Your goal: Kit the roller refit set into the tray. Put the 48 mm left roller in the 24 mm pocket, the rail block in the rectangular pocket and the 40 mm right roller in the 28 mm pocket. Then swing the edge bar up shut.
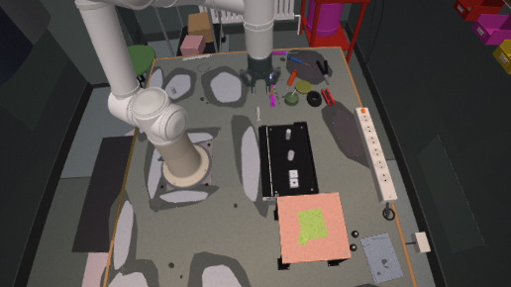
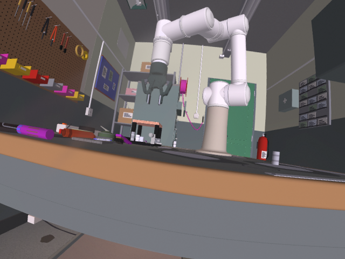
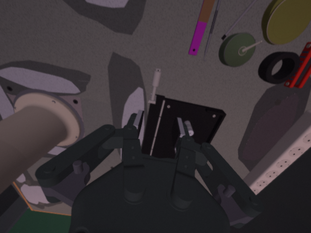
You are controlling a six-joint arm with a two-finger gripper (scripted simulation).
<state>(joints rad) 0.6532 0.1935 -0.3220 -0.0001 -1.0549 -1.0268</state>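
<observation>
The near half of the black tray is hidden behind my gripper in the wrist camera. On the table the tray holds a roller at its far end, a second roller in the middle and the white rail block toward the near end. The edge bar lies along the tray's left side, its white handle sticking out past the far end. My gripper hangs high above the table just beyond the tray's far end, and it is open and empty.
A salmon plate with a green patch stands on legs at the tray's near end. Tools lie beyond the tray: a magenta-handled tool, green discs, a black ring, red clamps. A power strip runs along the right edge.
</observation>
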